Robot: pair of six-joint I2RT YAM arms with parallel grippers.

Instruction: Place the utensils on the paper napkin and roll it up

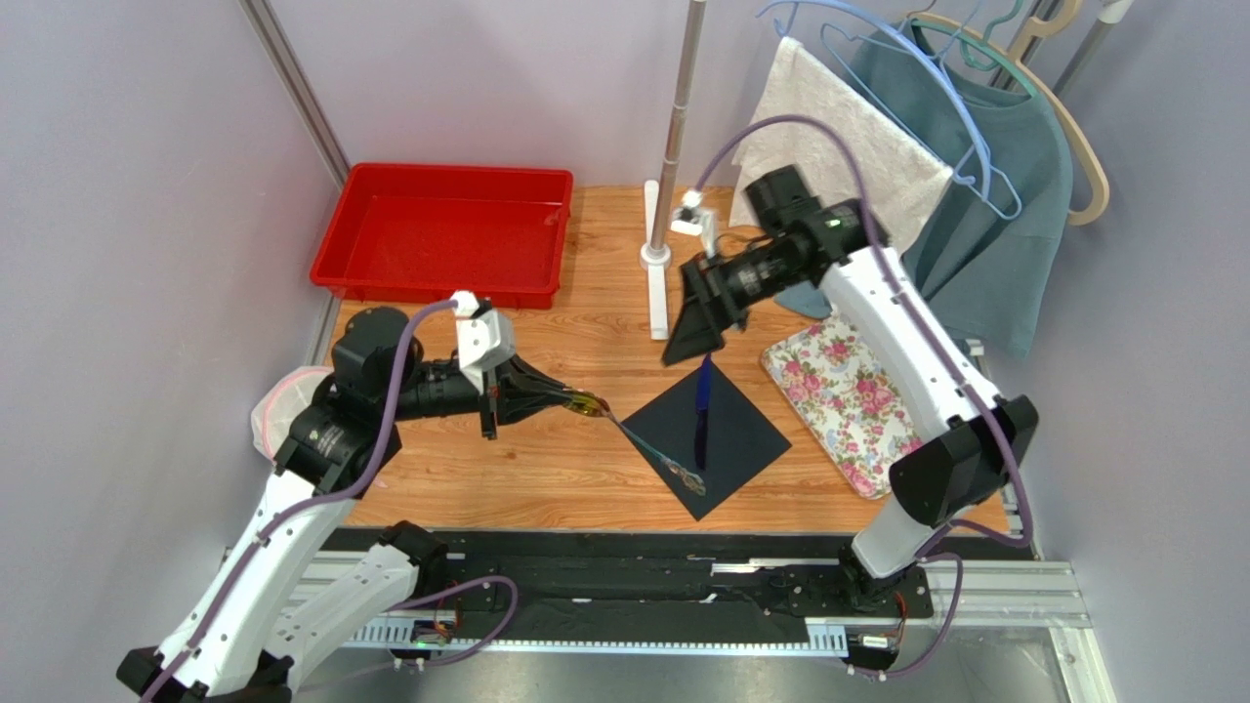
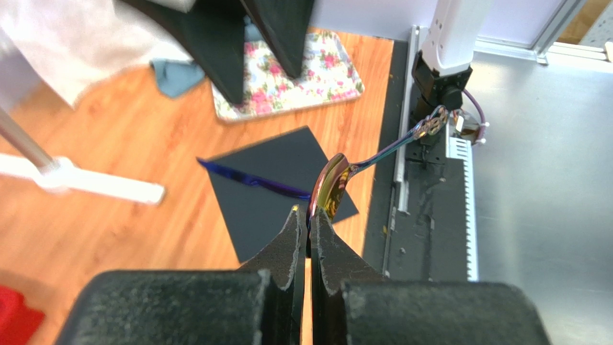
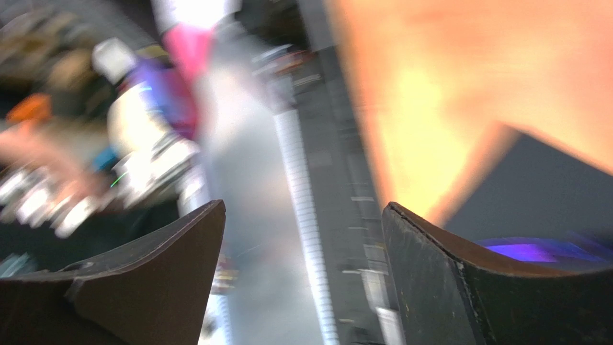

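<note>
Matt black paper napkin, glossy iridescent metal spoon, smooth wood-grain table, shiny red tray, probably plastic

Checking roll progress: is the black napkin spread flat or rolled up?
Spread flat: the napkin lies as a full square on the table, no edge curled, one blue utensil lying on it.

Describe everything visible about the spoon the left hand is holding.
The spoon looks like thin polished metal, iridescent: gold-rainbow bowl, slim blue-purple handle, ornate openwork end. The left hand is shut on the bowl, which is the only grip on it. The handle points away from the hand, toward the near edge of the table. In the top view it runs over the near-left edge of the paper napkin, ending by its near corner. It does not touch the napkin.
</note>
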